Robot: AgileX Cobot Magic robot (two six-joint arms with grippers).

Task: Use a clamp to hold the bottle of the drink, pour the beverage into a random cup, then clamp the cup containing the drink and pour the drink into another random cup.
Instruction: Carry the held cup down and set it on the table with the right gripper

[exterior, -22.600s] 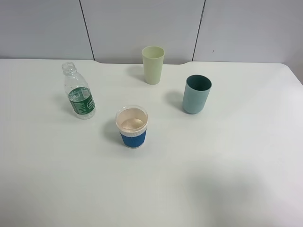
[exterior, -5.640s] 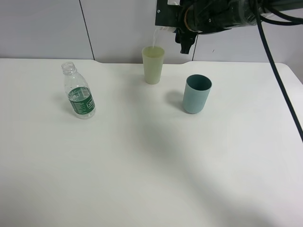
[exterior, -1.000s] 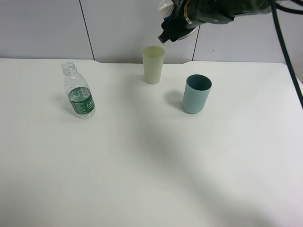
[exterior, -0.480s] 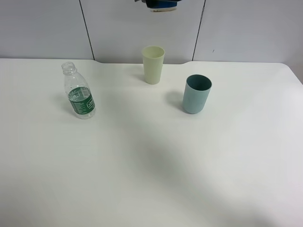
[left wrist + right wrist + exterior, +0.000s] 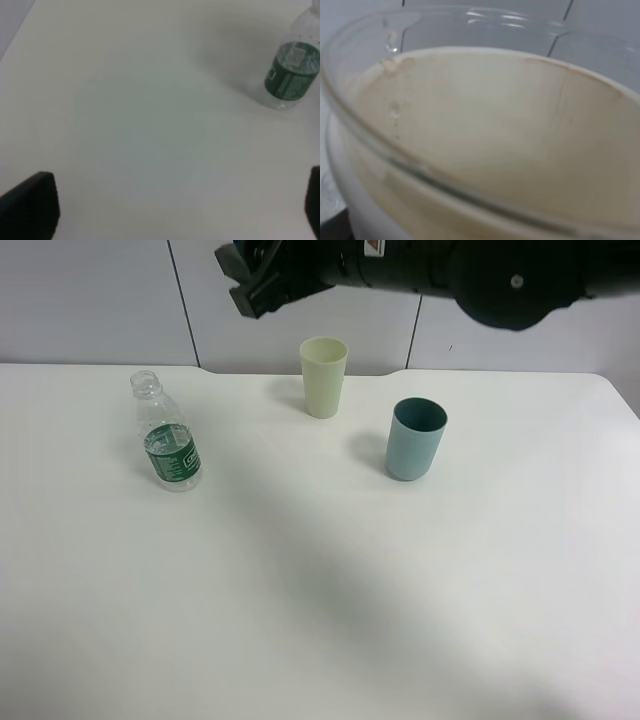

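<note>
The right arm (image 5: pixel 450 265) reached across the top of the high view, above the counter's (image 5: pixel 320 620) far edge. Its jaws were clamped on the short cup (image 5: pixel 485 140), whose clear rim and pale peach inside, with droplets on the wall, filled the right wrist view. The left jaws stood wide apart over bare counter, holding nothing. The bottle (image 5: pixel 167 437) stood upright near the left edge. The pale green cup (image 5: pixel 323 377) stood at the far edge, the teal cup (image 5: pixel 415 439) near it, toward the right edge.

Green-labelled bottle (image 5: pixel 167 444) upright, uncapped; pale yellow-green cup (image 5: pixel 323 376) upright; clear-rimmed peach-lined cup (image 5: pixel 485 150) fills right wrist view.
</note>
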